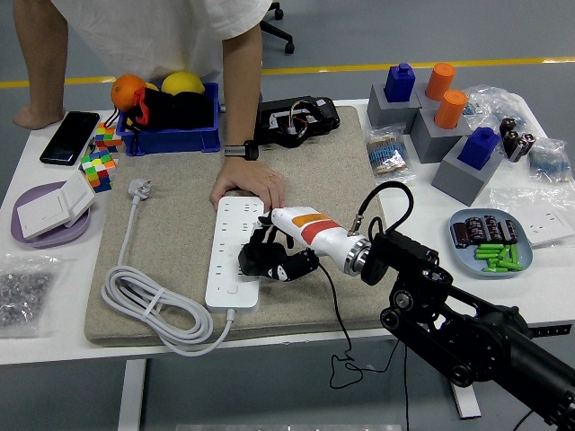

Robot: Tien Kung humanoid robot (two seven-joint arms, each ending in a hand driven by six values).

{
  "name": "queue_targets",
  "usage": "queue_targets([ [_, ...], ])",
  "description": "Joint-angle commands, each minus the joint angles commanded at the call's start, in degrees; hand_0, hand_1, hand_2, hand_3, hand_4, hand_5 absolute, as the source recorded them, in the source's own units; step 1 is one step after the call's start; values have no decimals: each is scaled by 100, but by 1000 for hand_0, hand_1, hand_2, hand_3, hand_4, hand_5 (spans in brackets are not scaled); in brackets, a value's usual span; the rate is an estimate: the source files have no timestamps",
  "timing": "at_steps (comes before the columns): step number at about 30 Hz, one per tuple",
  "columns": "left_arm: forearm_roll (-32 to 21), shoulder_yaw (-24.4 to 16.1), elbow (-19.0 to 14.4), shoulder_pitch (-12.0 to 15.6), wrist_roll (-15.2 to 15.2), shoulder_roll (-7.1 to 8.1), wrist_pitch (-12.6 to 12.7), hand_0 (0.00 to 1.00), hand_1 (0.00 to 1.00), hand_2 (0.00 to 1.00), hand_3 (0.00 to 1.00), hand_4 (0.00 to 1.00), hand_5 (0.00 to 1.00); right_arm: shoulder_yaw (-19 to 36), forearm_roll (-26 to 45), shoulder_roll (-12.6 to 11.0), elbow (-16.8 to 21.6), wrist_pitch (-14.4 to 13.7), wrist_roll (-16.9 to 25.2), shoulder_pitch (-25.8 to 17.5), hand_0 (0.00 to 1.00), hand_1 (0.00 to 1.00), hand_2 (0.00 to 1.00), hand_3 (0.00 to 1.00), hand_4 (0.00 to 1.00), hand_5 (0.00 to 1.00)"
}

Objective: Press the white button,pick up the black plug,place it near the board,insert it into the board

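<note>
Gripping black plug [259, 258], right hand [269, 256] (curled), over white board [233, 253]

White board [231, 256], grey mat [180, 224]

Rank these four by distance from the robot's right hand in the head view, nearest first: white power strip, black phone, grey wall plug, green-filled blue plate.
Measured from the right hand:
1. White power strip, directly beside the hand.
2. Grey wall plug, far-left on the mat.
3. Blue plate, at right, and black phone, far-left corner: too close to call.
</note>
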Motion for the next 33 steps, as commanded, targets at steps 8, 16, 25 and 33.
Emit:
queue_targets([
  [8,-28,3,0,2,-2,2,5,708,682,631,705,567,221,-37,17,0,86,-14,-7,-26,310,448,476,592,854,2],
  [16,-7,1,0,1,-4,7,3,707,682,630,704,566,221,-100,15,0,34,-109,-46,25,306,447,471,592,852,2],
  [25,-41,7,0,9,-7,19,7,707,682,630,705,567,224,-197,-24,0,-112,-360,-156,68,303,444,465,591,850,2],
  [33,-9,-11,0,3,-4,24,4,707,682,631,704,566,224,-297,-19,0,-75,-483,-254,84,298,441,464,591,848,2],
])
